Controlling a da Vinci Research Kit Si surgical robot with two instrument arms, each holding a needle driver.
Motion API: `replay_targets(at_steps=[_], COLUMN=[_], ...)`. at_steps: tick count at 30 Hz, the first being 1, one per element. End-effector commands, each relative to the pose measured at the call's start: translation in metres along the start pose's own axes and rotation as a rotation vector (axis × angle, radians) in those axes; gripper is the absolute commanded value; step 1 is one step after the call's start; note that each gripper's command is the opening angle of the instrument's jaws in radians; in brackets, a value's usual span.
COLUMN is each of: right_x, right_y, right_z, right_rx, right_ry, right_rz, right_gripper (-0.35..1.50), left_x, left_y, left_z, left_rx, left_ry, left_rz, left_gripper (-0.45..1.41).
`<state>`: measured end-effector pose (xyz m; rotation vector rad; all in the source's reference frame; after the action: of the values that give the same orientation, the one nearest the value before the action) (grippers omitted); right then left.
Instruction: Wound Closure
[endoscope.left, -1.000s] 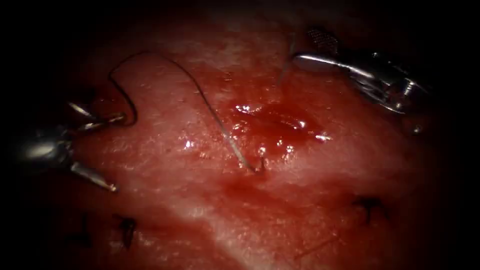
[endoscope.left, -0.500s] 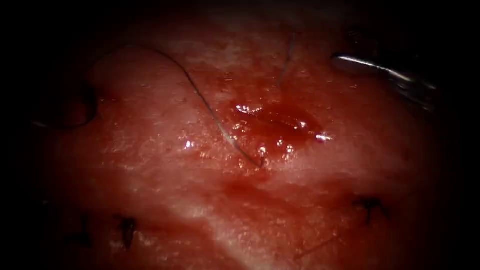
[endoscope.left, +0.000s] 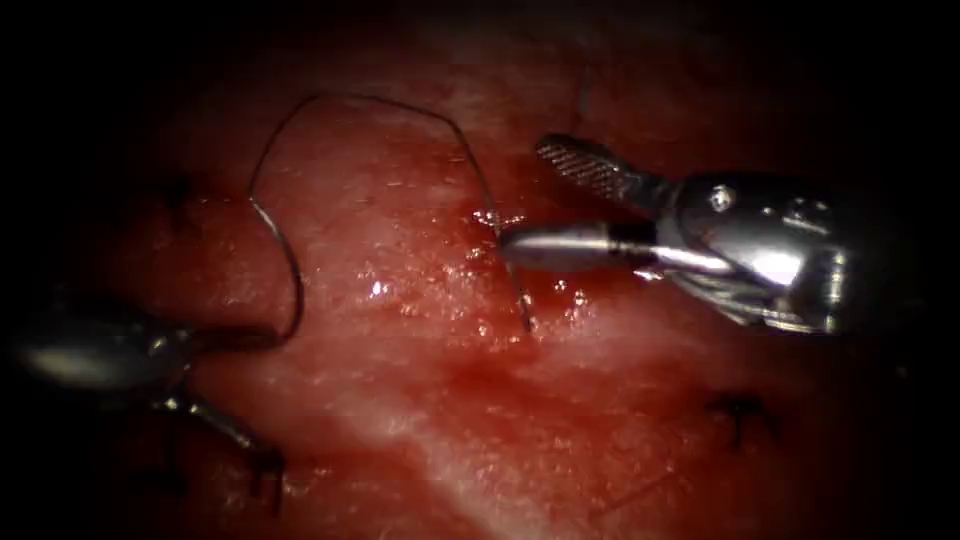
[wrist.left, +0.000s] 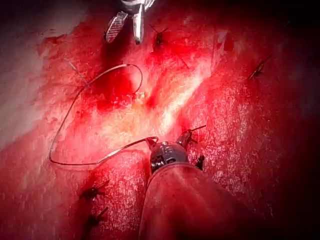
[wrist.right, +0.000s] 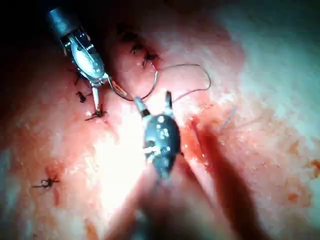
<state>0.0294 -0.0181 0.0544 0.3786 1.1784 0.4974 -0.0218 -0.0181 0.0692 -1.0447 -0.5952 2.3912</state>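
My right tool (endoscope.left: 522, 197) hangs with its jaws open and empty over the cut (endoscope.left: 575, 290), right beside the thread (endoscope.left: 490, 200). The thread leaves the tissue (endoscope.left: 400, 400) at the cut's lower lip, arcs up and round to the left, and runs into a darker curve that looks like the needle (endoscope.left: 290, 275). This curve lies on top of the tissue left of the cut. Its lower end meets the tip of my left tool (endoscope.left: 205, 375), where the grip is lost in shadow. The right wrist view has the open right tool (wrist.right: 153, 97) near the needle (wrist.right: 147, 92) and the left tool (wrist.right: 102, 95).
Red fluid (endoscope.left: 600, 295) pools in the cut. Finished dark stitches sit at the lower right (endoscope.left: 740, 412) and lower left (endoscope.left: 262, 468), with more beside the left tool (wrist.left: 92, 192). The right tool (wrist.left: 125, 35) appears beyond the thread loop (wrist.left: 65, 130) in the left wrist view.
The right tool came down from the upper right to the cut with its jaws open. The left tool came back into view at the lower left. The thread loop shifted right.
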Motion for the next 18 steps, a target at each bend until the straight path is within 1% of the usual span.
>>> replay_targets(at_steps=[1, 3, 5, 6, 8, 10, 13, 15, 16, 17, 18], right_x=[0.0003, 0.0000, -0.0009, -0.0023, -0.0036, -0.0051, -0.0067, -0.0075, -0.0081, -0.0083, -0.0087], right_y=[-0.0028, -0.0032, -0.0033, -0.0030, -0.0024, -0.0009, 0.0015, 0.0027, 0.0039, 0.0044, 0.0055], right_z=[0.0039, 0.0053, 0.0071, 0.0088, 0.0101, 0.0110, 0.0117, 0.0121, 0.0124, 0.0125, 0.0125], right_rx=[0.033, 0.044, 0.042, 0.037, 0.024, -0.006, -0.037, -0.043, -0.032, -0.033, -0.035], right_ry=[-0.012, -0.021, -0.047, -0.078, -0.099, -0.105, -0.110, -0.100, -0.084, -0.080, -0.080], right_rz=[-0.011, -0.020, -0.032, -0.043, -0.038, 0.030, 0.143, 0.215, 0.294, 0.316, 0.332], right_gripper=[0.83, 0.81, 0.78, 0.76, 0.71, 0.68, 0.61, 0.59, 0.56, 0.56, 0.52], left_x=[0.0001, 0.0007, 0.0013, 0.0021, 0.0025, 0.0026, 0.0024, 0.0024, 0.0024, 0.0024, 0.0024], left_y=[0.0010, 0.0015, 0.0019, 0.0022, 0.0023, 0.0024, 0.0025, 0.0024, 0.0023, 0.0022, 0.0021], left_z=[0.0006, 0.0005, 0.0006, 0.0007, 0.0008, 0.0009, 0.0009, 0.0009, 0.0010, 0.0011, 0.0011], left_rx=[-0.009, -0.014, -0.021, -0.024, -0.027, -0.032, -0.027, -0.019, -0.013, -0.013, -0.011], left_ry=[0.000, -0.003, -0.009, -0.011, -0.011, -0.011, -0.011, -0.012, -0.013, -0.013, -0.013], left_rz=[-0.002, -0.005, 0.003, 0.023, 0.040, 0.054, 0.077, 0.089, 0.101, 0.108, 0.108], left_gripper=[0.48, 0.48, 0.48, 0.48, 0.44, 0.41, 0.32, 0.27, 0.26, 0.24, 0.24])
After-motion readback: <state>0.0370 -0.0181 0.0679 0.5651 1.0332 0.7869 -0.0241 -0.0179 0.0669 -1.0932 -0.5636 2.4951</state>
